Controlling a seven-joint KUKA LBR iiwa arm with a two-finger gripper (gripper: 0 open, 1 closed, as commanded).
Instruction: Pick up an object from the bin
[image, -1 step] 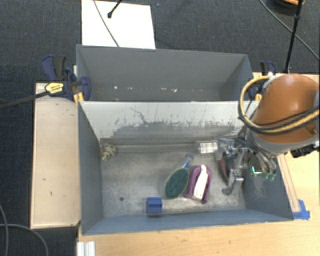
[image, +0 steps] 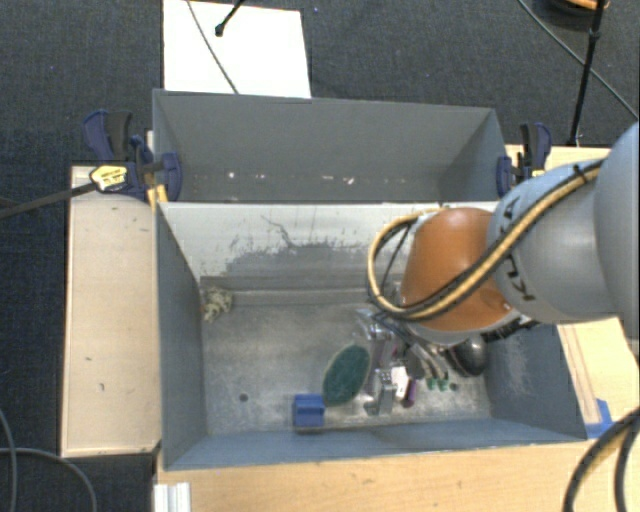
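Presently, claw (image: 381, 397) stood low at front of bin (image: 190, 330); whether apart or together could not be told; green oval (image: 345, 375) lay just beside it, view's left; blue block (image: 308, 410) near oval.

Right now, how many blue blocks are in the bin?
1. The blue block lies near the front wall of the bin, just left of the lower end of the green oval. Others may be hidden under the arm.
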